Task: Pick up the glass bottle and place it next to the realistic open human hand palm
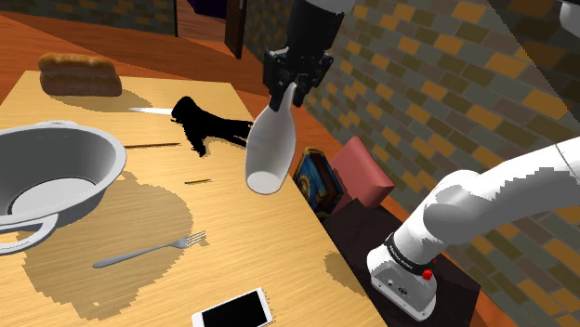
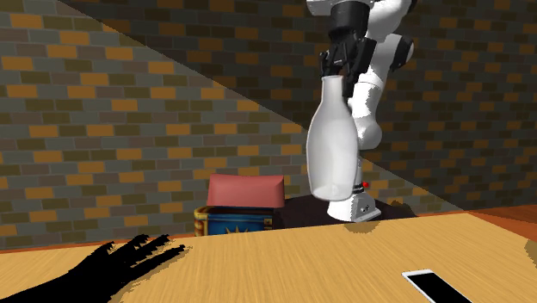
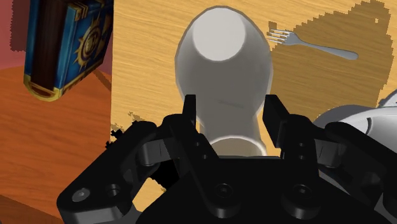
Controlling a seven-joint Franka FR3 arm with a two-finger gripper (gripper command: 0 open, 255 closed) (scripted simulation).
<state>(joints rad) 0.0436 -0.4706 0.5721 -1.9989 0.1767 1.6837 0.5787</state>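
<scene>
Shoulder view: the claw (image 1: 294,91) pinches the neck of the white bottle (image 1: 270,150), one finger on each side. The bottle hangs tilted above the wooden surface (image 1: 232,237), base down toward seven o'clock and clear of the wood. At nine o'clock from the bottle sits a grey bowl (image 1: 104,154) with a handle, its smooth grey inside on show. The black hand (image 1: 209,125) (drawn as a flat black shape) lies at ten o'clock from the bottle's base, near but not touching it. Beyond the hand are a knife (image 1: 149,111) and a loaf (image 1: 79,74). A fork (image 1: 149,251) lies at seven o'clock from the bottle and a phone (image 1: 234,309) at six o'clock. A blue book (image 1: 321,183) and a pink box (image 1: 364,172) stand off the surface's edge at three o'clock from the bottle.

Second exterior view: the claw (image 2: 340,73) clasps the bottle (image 2: 331,146) at its neck. The bottle hangs nearly upright, its base above the surface (image 2: 301,267). The hand (image 2: 112,262) lies at eight o'clock from it, well apart. Between them, behind the surface's edge, stand the book (image 2: 232,219) and the box (image 2: 245,189). The phone (image 2: 439,284) lies at five o'clock.

Wrist view: the claw (image 3: 232,105) grips the bottle (image 3: 222,57), its round base facing away. The book (image 3: 70,44), the fork (image 3: 312,43) and the bowl (image 3: 382,114) lie around it.
</scene>
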